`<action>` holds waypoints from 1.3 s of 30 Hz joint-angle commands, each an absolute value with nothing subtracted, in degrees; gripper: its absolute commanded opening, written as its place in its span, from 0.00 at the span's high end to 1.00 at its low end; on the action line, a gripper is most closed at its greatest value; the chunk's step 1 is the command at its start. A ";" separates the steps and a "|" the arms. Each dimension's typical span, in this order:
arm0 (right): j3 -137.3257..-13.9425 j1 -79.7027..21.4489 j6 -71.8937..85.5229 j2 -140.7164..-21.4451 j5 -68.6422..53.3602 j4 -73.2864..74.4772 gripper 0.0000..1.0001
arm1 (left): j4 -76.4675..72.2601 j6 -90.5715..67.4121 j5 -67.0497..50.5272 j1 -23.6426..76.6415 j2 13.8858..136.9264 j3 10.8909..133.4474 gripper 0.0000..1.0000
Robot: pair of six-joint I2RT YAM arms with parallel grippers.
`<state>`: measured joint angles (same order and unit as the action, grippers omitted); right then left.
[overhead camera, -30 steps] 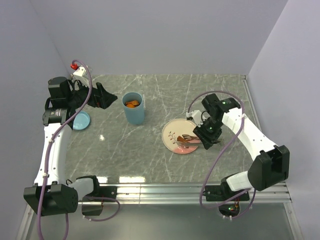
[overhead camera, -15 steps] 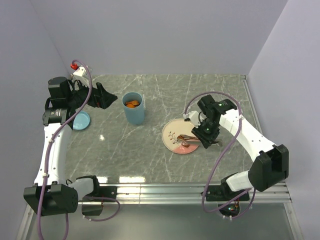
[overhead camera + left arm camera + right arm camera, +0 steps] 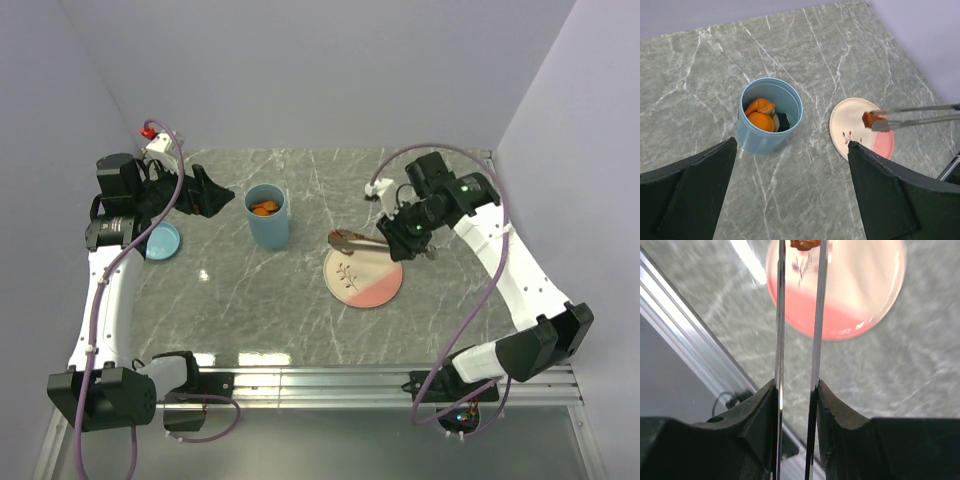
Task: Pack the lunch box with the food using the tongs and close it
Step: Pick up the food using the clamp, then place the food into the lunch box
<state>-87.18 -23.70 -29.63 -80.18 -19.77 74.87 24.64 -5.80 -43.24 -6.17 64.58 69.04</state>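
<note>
Raised off the plate (image 3: 375,290), our right gripper (image 3: 796,392) clamps the tongs (image 3: 365,241); tips, pinching brown food (image 3: 869,119), point left toward the lunch box (image 3: 270,232); left gripper (image 3: 210,195) gapes.

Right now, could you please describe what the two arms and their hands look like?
Both the left arm and right arm have white links with chunky black joints and black bases. A purple cable loops along each. The left hand and right hand are black, with thick wedge-shaped fingers.
</note>
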 commanded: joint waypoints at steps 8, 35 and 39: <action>-118.19 -25.92 -25.40 -95.35 -27.07 66.89 0.80 | 21.36 -9.49 -42.19 -6.42 65.92 71.81 0.01; -122.70 -35.68 -23.82 -111.62 -22.85 58.63 0.75 | 23.03 -8.62 -39.55 -8.88 66.18 72.16 0.01; -122.78 -35.77 -23.47 -112.15 -23.64 58.62 0.66 | 24.26 -7.56 -39.11 -9.05 66.18 72.95 0.01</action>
